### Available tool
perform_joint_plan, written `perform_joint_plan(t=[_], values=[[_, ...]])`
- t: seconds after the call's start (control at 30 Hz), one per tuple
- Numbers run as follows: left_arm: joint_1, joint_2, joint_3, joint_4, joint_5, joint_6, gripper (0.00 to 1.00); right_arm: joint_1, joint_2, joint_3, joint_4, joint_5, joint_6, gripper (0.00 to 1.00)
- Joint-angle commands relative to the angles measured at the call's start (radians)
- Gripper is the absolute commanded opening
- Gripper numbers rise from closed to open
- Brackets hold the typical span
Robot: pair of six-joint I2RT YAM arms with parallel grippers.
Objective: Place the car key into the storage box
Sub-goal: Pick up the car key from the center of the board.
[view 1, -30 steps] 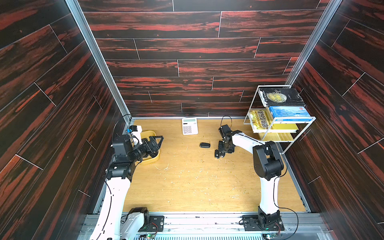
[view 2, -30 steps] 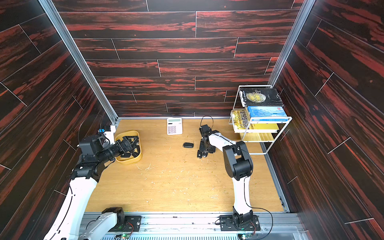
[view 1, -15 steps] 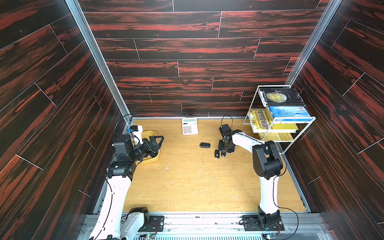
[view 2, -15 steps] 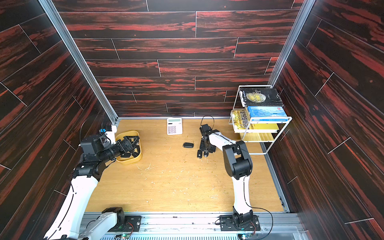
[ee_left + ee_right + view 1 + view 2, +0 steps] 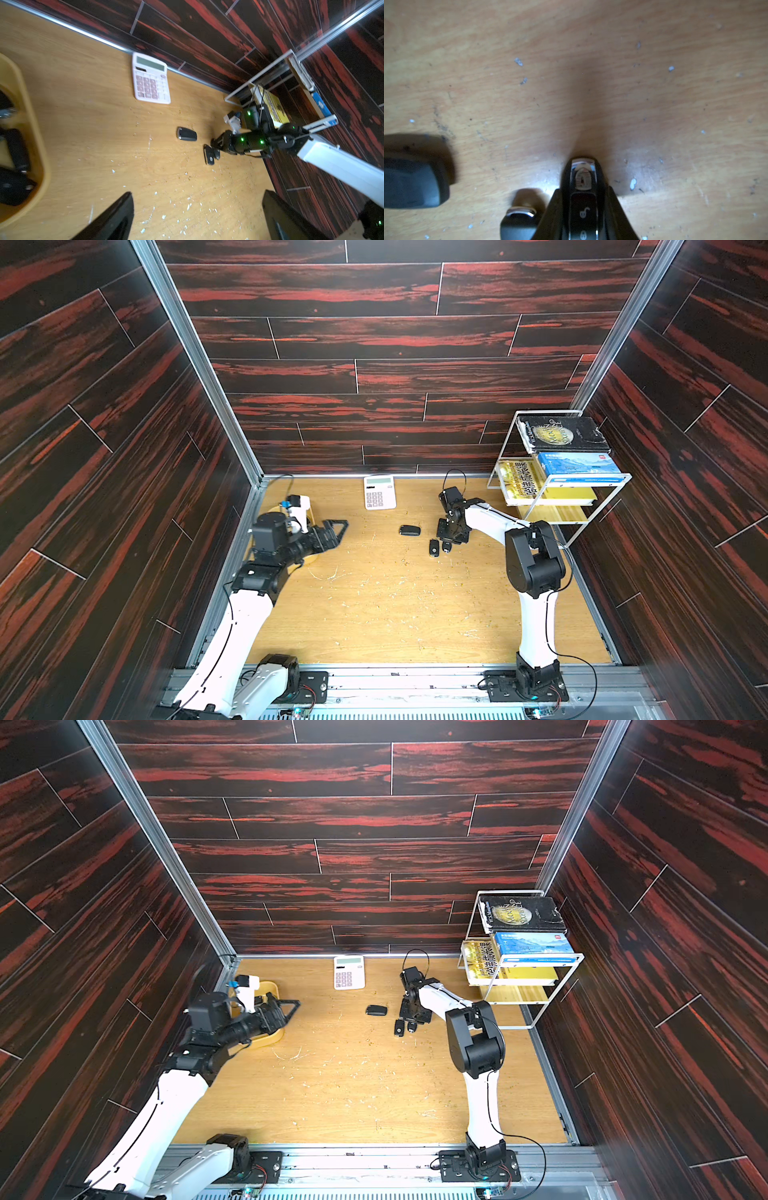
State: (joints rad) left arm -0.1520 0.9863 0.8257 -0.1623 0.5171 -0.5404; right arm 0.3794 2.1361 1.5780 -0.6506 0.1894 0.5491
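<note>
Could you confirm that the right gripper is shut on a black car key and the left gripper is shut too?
Not quite: the left gripper is open, its fingers wide apart in the left wrist view. The right gripper is indeed shut on the black car key.

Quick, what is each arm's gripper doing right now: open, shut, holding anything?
Left gripper: jaws open, empty.
Right gripper: jaws closed on a car key.

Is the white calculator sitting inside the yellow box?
No, the calculator lies flat on the wooden table, well apart from the yellow box.
</note>
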Motion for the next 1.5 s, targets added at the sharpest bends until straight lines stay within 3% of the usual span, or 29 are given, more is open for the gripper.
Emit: perform_joint_plan(t=[0.0, 0.13, 0.33, 0.53, 0.77, 1.17, 1.47], values=[[-0.085, 0.006, -0.024, 0.109, -0.072, -0.012, 1.0, -0.004, -0.069, -0.024, -0.032, -0.041, 0.004, 0.13], [-0.194, 0.006, -0.052, 0.149, -0.136, 0.044, 1.0, -0.004, -0.152, -0.075, -0.019, -0.103, 0.005, 0.13], [-0.265, -0.001, -0.112, 0.254, -0.179, 0.074, 1.0, -0.004, -0.311, -0.156, -0.021, -0.168, -0.001, 0.13], [-0.4, -0.015, -0.198, 0.404, -0.271, 0.131, 1.0, 0.002, -0.492, -0.267, -0.011, -0.28, 0.016, 0.13], [-0.558, 0.069, -0.217, 0.543, -0.362, 0.156, 1.0, 0.035, -0.674, -0.304, -0.035, -0.343, 0.062, 0.13], [-0.756, 0.239, -0.197, 0.789, -0.572, 0.278, 1.0, 0.124, -0.805, -0.31, -0.007, -0.403, 0.189, 0.13], [-0.853, 0.28, -0.135, 0.805, -0.661, 0.338, 0.98, 0.184, -0.873, -0.368, 0.082, -0.441, 0.289, 0.12]])
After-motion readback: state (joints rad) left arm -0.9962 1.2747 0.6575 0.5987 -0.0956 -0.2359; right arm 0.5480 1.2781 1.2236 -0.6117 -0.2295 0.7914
